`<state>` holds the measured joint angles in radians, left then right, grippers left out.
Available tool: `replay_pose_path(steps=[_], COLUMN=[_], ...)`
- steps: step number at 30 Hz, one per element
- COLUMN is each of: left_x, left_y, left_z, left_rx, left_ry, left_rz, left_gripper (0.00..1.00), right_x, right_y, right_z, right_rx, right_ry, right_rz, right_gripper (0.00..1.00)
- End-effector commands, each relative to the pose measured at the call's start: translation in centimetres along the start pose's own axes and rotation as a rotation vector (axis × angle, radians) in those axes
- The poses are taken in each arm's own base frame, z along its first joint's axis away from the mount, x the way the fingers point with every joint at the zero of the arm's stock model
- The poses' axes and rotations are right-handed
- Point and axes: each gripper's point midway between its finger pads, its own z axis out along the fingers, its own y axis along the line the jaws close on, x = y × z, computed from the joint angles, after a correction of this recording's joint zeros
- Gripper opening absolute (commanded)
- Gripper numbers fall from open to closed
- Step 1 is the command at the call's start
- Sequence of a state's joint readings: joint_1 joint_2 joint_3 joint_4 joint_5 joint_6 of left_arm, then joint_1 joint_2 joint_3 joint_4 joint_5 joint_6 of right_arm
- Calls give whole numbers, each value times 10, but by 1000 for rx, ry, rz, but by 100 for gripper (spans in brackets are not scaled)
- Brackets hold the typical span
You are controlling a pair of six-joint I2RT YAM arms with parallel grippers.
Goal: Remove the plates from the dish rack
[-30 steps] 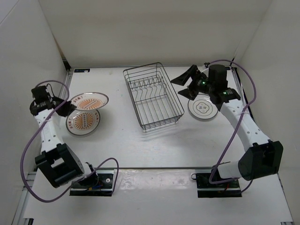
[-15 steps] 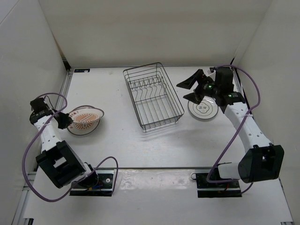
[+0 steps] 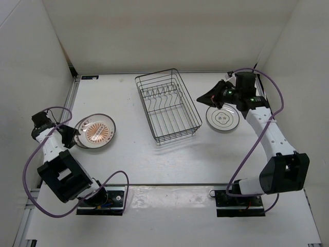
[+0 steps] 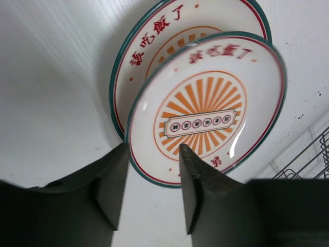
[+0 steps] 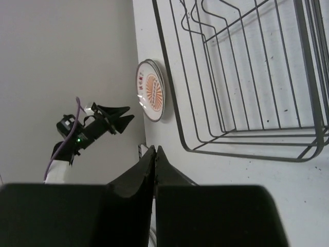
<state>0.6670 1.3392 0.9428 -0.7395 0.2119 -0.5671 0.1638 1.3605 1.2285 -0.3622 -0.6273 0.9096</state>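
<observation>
1. Your left gripper: the fingers stand apart on either side of the near rim of the upper patterned plate. You cannot tell from the wrist view whether either finger touches it.
2. That plate is still coming down, tilted and offset, onto the lower patterned plate, at the left of the bench, well apart from the dish rack.
3. Writing: both plates have green-and-red rims, an orange sunburst and red Chinese characters on the border, seemingly 該吃飯了. The characters in the centre panel are too small to read.
4. Your right gripper: the fingers are pressed together, holding nothing. It hovers between the dish rack and the white plate.
5. The white plate lies flat on the bench just right of the dish rack. Its dark centre marks are unreadable.
</observation>
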Motion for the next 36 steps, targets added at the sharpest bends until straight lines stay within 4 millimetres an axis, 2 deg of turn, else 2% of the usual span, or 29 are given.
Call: replay_pose_path(steps=[1, 3, 5, 9, 14, 16, 17, 18, 19, 21, 22, 23, 24, 25, 26, 27, 28, 29, 30, 31, 32, 33, 34, 35, 36], left_x=[-10, -11, -15, -24, -34, -44, -35, -41, -36, -21, -11, -7, 10, 16, 34, 43, 52, 61, 65, 81, 87, 94, 106, 110, 117], left_y=[0, 3, 7, 4, -25, -38, -43, -55, -62, -81, -90, -92, -97, -100, -105, -102, -100, -102, -105, -92, -91, -90, -80, -79, -72], left_z=[-10, -10, -12, -16, -25, -34, -36, -47, -47, -53, -55, -57, -56, -62, -62, -63, -66, -70, -68, -57, -57, -56, -47, -45, -39], left_rx=[10, 0, -17, -28, 35, 47, 38, 47, 49, 82, 106, 114, 127, 147, 157, 143, 140, 154, 176, 166, 178, 189, 170, 189, 199], left_ry=[-19, -21, -30, -38, -57, -68, -37, -42, -25, 13, 37, 38, 83, 81, 122, 151, 165, 176, 172, 201, 209, 234, 272, 282, 300], left_rz=[2, -1, -16, -55, -128, -154, -144, -151, -137, -101, -80, -80, -64, -56, -20, -12, 16, 41, 57, 16, 5, -16, -22, -8, 15], left_gripper=[56, 65, 68, 68, 68, 68, 68, 68, 68, 68, 67, 67, 67, 67, 67, 67, 67, 67, 67, 67, 67, 70, 70, 70, 77], right_x=[-4, -4, -4, -3, 3, 6, 9, 9, 10, 6, 10, 9, 15, -36, -61, -88, -140, -144, -155, -157, -169, -162, -160, -156, -166], right_y=[11, 14, 15, 16, 15, 16, 16, 10, 19, 14, 23, 15, -27, 34, -83, -118, -91, -129, -97, -126, -72, -75, -68, -85, -80], right_z=[4, 6, 8, 13, 21, 26, 28, 34, 37, 48, 51, 62, 62, 25, -33, -27, -102, -90, -115, -81, -96, -84, -84, -75, -83], right_rx=[-27, -34, -37, -43, -35, -29, -13, 13, 9, 52, 54, 76, 224, 191, 845, 768, 457, 435, 489, 574, 539, 569, 570, 584, 578], right_ry=[32, 40, 45, 58, 74, 82, 91, 92, 94, 96, 118, 150, 251, 154, 0, -55, -322, -365, -375, -220, -249, -207, -225, -217, -289], right_rz=[-13, -13, -13, -14, -19, -34, -64, -64, -92, -106, -141, -150, -51, -178, 55, 89, 145, 209, 125, 195, 119, 98, 71, 81, 45], right_gripper=[0, 0, 0, 0, 0, 0, 0, 0, 0, 0, 0, 0, 0, 0, 0, 0, 0, 0, 0, 0, 0, 0, 0, 0, 0])
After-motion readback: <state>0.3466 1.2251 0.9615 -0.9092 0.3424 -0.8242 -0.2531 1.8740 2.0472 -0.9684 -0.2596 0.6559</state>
